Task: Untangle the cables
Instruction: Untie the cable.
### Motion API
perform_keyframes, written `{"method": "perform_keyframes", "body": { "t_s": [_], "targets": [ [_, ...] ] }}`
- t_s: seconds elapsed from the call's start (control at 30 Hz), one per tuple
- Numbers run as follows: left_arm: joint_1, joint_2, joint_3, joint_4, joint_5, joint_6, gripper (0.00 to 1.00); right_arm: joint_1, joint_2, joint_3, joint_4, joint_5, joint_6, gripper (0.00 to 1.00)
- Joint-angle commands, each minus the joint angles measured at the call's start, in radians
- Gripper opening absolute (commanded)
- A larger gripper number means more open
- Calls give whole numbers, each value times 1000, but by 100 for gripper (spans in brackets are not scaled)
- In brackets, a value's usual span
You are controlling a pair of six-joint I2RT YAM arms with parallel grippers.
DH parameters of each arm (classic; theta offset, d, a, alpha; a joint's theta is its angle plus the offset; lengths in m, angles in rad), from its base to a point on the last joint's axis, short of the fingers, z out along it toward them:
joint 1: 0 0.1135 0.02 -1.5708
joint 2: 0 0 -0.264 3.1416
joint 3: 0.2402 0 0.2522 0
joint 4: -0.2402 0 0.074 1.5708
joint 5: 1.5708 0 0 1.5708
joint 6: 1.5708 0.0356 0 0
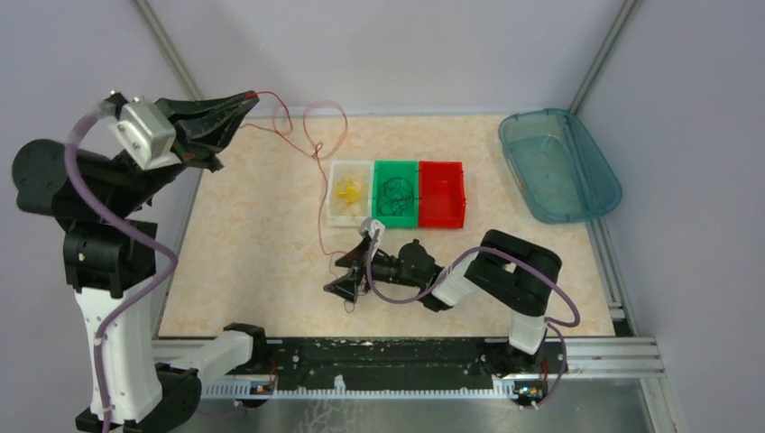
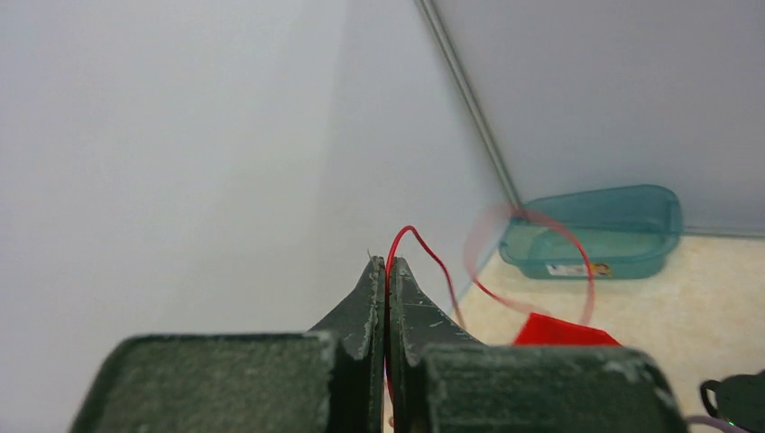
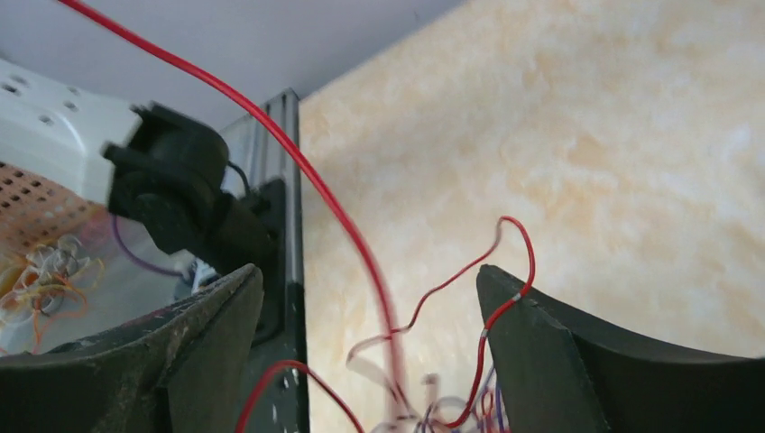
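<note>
Item one, nearest your arm bases: the right end effector, set low over the tabletop with its jaws spread apart and released, gripping nothing. Item two, between those jaws: a small tangle of cables, mostly thin red strands with a few pale and purple ones, one red strand lying against the inner edge of one finger. Item three: a red cable, rising out of that tangle and running up and away to your left arm, with loose loops hanging along its far stretch. Item four, just beyond the right end effector: three small bins in a row, touching side to side. The clear bin holds yellow wires, the green bin holds dark wires, and the red bin closes the row on the right. Item five, far right corner: a teal tub, well apart from the bins. Item six, far left and raised high: the left end effector, clenched tight on the end of the red cable.
</note>
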Motion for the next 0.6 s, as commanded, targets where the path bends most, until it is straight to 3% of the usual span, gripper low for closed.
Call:
{"method": "perform_keyframes", "body": {
  "t_s": [0.0,0.2,0.4,0.57],
  "targets": [
    [0,-51,30,182,-64,40,0,0,-54,-34,-56,9,-28,98],
    [0,-69,-3,166,-24,49,0,-33,-264,-40,-162,-26,-80,99],
    [0,-119,-127,141,-4,64,0,-90,-383,101,-362,-153,-92,99],
    [0,-126,-183,250,-189,179,0,-91,-402,238,-507,-199,-140,99]
  ]
}}
